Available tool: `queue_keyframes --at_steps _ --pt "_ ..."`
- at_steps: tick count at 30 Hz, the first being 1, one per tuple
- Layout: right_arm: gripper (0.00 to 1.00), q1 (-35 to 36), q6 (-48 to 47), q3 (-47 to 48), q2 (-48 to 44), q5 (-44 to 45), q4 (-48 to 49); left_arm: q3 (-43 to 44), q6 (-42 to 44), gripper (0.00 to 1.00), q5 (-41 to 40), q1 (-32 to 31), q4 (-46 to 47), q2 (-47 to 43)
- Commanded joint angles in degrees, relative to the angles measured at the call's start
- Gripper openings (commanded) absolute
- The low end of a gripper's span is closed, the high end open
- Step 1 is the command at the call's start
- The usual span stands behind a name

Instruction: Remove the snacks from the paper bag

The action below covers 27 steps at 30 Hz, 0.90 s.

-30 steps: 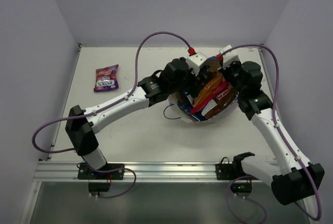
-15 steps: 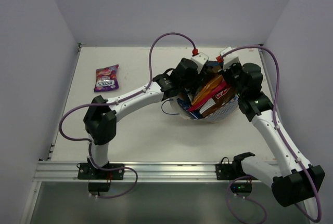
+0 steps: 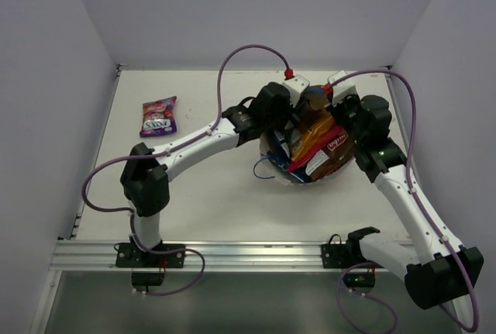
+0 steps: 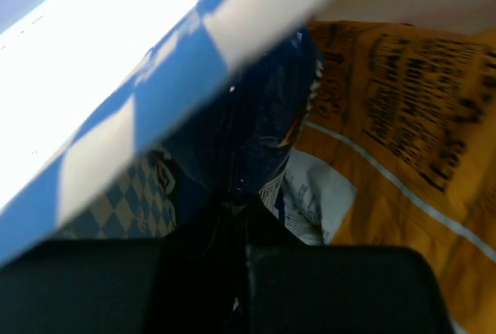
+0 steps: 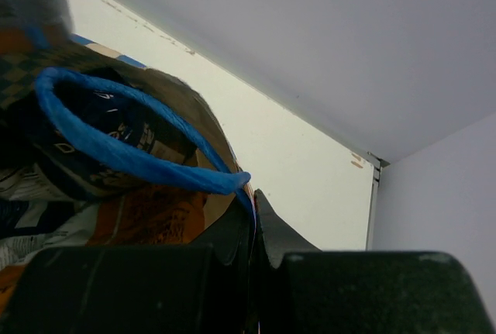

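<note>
- One paper bag point(image 3: 284, 176), white with blue checks, sits right of centre on the table point(image 3: 201, 187). Its mouth gapes toward the overhead camera, so the contents can be reached. Most of the snacks are inside it.
- Several packets crowd the mouth, among them an orange-yellow packet point(image 3: 308, 136) and a pink-red packet point(image 3: 335, 142). Under the checkered wall, a dark blue packet point(image 4: 248, 117) lies against the orange-yellow one.
- One pink-purple packet point(image 3: 159, 115) lies flat at the far left of the table, well apart from the bag. It is judged already unloaded, so the task looks to be at an early stage.
- Left gripper point(image 4: 235, 208) is reached into the mouth beneath the bag's upper wall. Its jaws are clenched on the near end of the dark blue packet, apparently to draw it out.
- Right gripper point(image 5: 256, 211) has its jaws clamped on the bag's rim, just beside the blue cord handle point(image 5: 116, 144). This looks meant to pin the bag so it does not follow the packet.
- Risk, as a judgement: neighbouring packets overlap the blue one and may drag out with it.
</note>
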Motion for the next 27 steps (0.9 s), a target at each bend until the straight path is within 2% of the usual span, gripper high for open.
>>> queue_keyframes --at_steps 1,4,12,15,16,19,22,27 --pt "0.00 0.12 0.91 0.57 -1.66 1.34 6.46 2.43 -0.85 0.00 9.07 -0.67 -0.82 -13.06" --pt "0.00 0.12 0.38 0.66 -0.95 3.36 6.46 1.82 -2.17 0.00 12.44 -0.76 -4.42 -20.18" --pt "0.00 0.03 0.64 1.36 0.63 5.64 6.20 1.82 -3.76 0.00 10.61 -0.67 -15.93 -33.65" --pt "0.00 0.12 0.47 1.54 0.98 6.61 6.11 1.82 -4.29 0.00 -2.02 -0.06 -20.85 -37.26" --pt "0.00 0.12 0.38 1.54 1.07 6.87 6.03 1.56 -3.68 0.00 -9.45 0.64 -22.08 -38.23" --pt "0.00 0.12 0.38 1.71 0.90 7.05 5.67 1.03 -2.62 0.00 -17.24 6.95 -25.96 -38.41" --pt "0.00 0.12 0.38 1.71 0.46 6.88 5.67 -4.14 1.23 0.00 -19.18 14.43 -21.94 -38.76" --pt "0.00 0.12 0.91 1.71 0.19 5.74 4.18 -13.02 4.94 0.00 -17.26 23.40 -6.65 -33.68"
